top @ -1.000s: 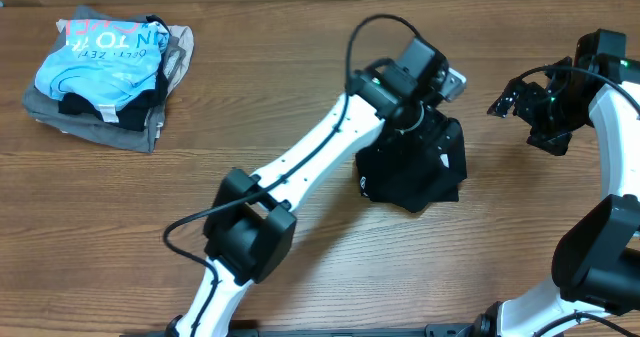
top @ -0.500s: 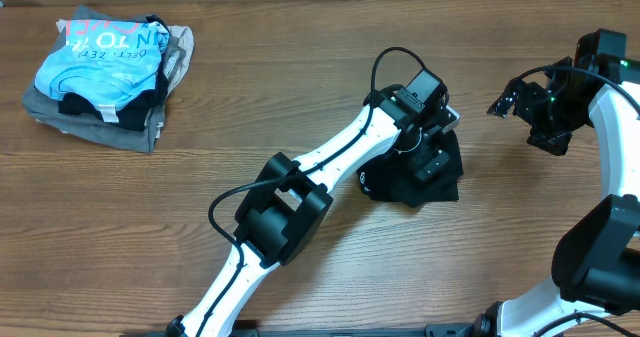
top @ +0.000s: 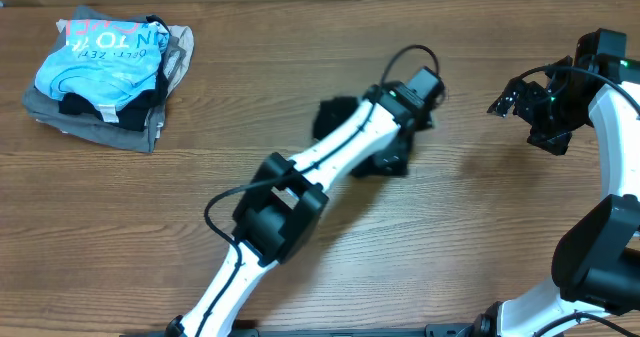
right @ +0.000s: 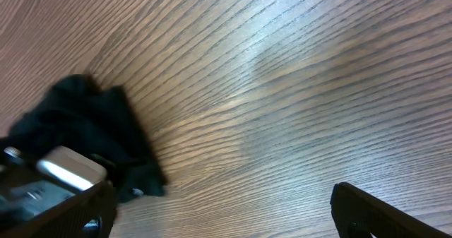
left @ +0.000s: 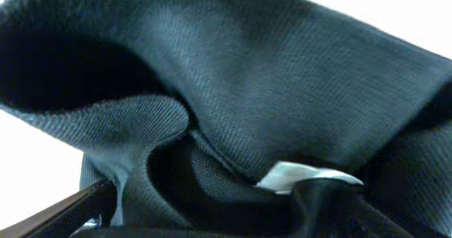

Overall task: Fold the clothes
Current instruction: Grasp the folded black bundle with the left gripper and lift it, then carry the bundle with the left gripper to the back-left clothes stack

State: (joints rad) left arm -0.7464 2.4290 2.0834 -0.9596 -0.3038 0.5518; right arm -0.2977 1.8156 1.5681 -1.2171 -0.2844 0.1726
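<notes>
One white label (left: 304, 176) on clothes (left: 282, 75), left-wrist only

The garment (left: 296, 75) is plain black, its knit showing charcoal up close, with a small white label (left: 304, 176). The table (top: 250, 67) is warm brown wood grain. A light blue shirt (top: 95, 67) carries pink and dark print; the folded garments (top: 100, 129) beneath are grey. The arms (top: 340, 145) are white with black joints.

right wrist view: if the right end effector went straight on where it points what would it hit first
Probably the bare table: only wood shows ahead of the right end effector. The black garment lies off to the picture's left, though depth is unclear.
</notes>
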